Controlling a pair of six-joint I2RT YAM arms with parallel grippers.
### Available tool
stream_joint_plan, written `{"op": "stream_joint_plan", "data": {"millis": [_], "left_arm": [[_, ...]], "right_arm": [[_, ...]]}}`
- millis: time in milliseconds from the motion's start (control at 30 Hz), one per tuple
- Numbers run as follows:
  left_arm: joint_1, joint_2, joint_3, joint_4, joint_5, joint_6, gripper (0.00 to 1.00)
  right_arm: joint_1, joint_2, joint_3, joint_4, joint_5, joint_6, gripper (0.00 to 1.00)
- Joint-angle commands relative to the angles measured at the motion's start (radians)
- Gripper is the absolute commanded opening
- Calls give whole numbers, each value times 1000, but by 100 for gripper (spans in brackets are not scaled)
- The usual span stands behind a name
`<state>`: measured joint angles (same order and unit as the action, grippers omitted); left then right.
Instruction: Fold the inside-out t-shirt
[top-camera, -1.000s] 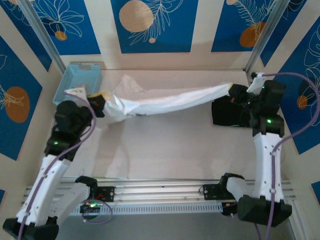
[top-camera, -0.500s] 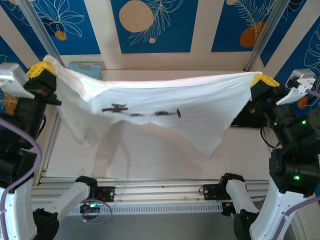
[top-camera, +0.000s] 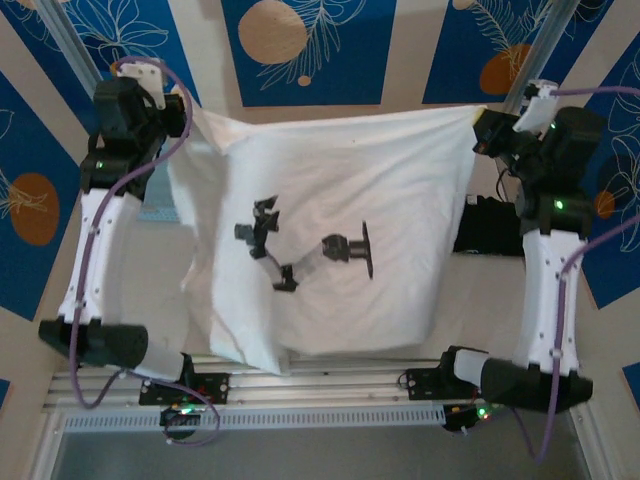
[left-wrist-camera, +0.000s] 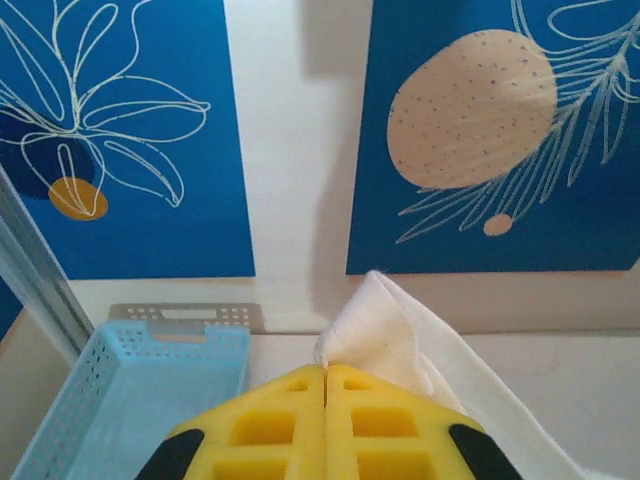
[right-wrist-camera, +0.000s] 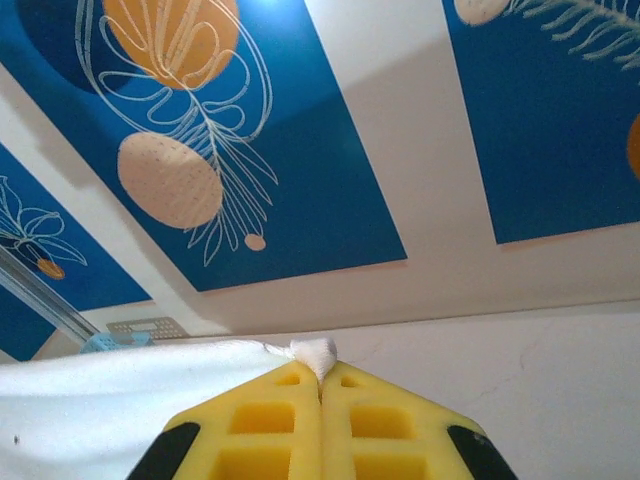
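The back wall (top-camera: 300, 60) has big blue panels w/ flowers. The pale table (top-camera: 475, 300) lies under it all. The white t-shirt (top-camera: 330, 190) hangs up in the air like a sheet, spread wide btwn the 2 arms. Its top edge is far & high, and its bottom edge is near, down by the metal rail (top-camera: 330, 380). The left arm (top-camera: 100, 240) stands tall on the left, the right arm (top-camera: 545, 280) on the right. A blue basket (left-wrist-camera: 120, 400) sits far left on the table. A black cloth (top-camera: 490, 228) lies on the right, partly behind the shirt. The left gripper (left-wrist-camera: 325, 372) is squeezed tight on the shirt's top left corner, and a bump of white pokes past its yellow fingers (left-wrist-camera: 265, 430). The right gripper (right-wrist-camera: 321, 375) is squeezed tight on the top right corner, w/ a small white nub sticking out.
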<state>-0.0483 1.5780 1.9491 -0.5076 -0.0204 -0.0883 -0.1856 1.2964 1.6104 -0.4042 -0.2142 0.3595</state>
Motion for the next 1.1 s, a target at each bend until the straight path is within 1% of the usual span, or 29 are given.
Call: {"op": "stream_joint_plan", "data": {"millis": [0,67,133,200,267,333,433,500,600,700,800,933,1067], "left_arm": [[37,59,194,89,86,-48,0],[38,108,308,63,109,-56,0],[39,124,376,51,121,-62,0],[39,112,407,46,131,-69,0],[39,76,404,44,142,-79,0],[39,22,371,41,148,-83,0],[39,-106,245,79,143,-87,0],[39,-218,145,113,123,-91,0],[39,-376,37,143,112,-92,0],[39,-484,17,121,117,-90,0],[38,-551,24,104,119,-81,0],[38,-550,79,70,115,-63,0],[38,-477,129,65,102,-38,0]], "right_arm": [[10,62,132,110,-2,15,0],[19,109,213,87,-10,13,0],[27,125,271,68,-10,7,0],[31,124,310,43,-3,0,0],[34,104,334,10,-4,-9,0],[34,67,326,-9,-8,-19,0],[34,-20,294,-48,-8,-36,0],[34,-103,256,-60,3,-46,0],[34,-223,217,-88,26,-64,0],[34,-324,210,-124,62,-85,0],[34,-396,222,-147,93,-101,0],[34,-422,275,-184,114,-124,0],[34,-407,280,-177,126,-136,0]]}}
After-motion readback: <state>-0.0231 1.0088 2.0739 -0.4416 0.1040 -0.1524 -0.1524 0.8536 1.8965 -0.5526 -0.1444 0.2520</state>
